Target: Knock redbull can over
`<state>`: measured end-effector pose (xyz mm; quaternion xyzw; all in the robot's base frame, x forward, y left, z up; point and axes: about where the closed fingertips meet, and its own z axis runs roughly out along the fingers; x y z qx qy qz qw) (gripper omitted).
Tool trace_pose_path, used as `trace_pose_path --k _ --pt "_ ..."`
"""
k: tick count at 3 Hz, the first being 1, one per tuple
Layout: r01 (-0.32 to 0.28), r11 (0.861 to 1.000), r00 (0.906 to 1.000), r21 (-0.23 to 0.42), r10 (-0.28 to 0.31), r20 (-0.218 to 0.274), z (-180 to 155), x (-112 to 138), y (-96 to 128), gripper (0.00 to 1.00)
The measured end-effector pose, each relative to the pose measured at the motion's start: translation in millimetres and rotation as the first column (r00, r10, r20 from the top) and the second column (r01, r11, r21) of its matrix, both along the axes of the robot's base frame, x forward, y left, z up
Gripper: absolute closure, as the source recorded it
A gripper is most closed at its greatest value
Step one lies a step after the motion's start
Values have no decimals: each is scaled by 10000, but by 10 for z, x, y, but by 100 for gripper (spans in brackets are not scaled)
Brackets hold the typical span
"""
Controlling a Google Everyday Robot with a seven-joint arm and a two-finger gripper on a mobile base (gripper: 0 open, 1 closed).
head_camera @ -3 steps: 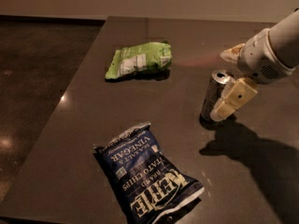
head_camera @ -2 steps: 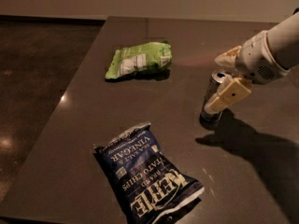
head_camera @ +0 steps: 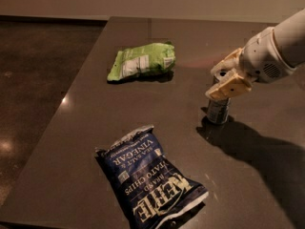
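I'm leaving aside the crumpled green chip bag and the dark-blue Kettle chip bag lying on the dark desk. Rightward, the slim silver-and-blue metal redbull can is standing upright, with my white pincer closing around its top. I'm judging it light, stiff and slick, so I'm favouring a grip up high.

On the worktop, the redbull can stands right beneath the tool, far chip bag behind-left, near chip bag front-left.
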<state>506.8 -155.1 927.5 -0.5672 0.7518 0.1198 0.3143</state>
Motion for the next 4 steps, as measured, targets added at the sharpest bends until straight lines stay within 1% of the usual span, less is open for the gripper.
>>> trace_pose_path --k 1,2,3,4 --pt "88 9960 9989 -888 -129 -456 86 53 36 87" --pt "-246 9662 9908 -2568 -106 -1346 19 112 188 100" --pt "-764 8956 9811 -4383 -109 -1934 -123 169 259 100" --pt "-1175 8341 9748 -5390 -68 -2231 -234 204 308 91"
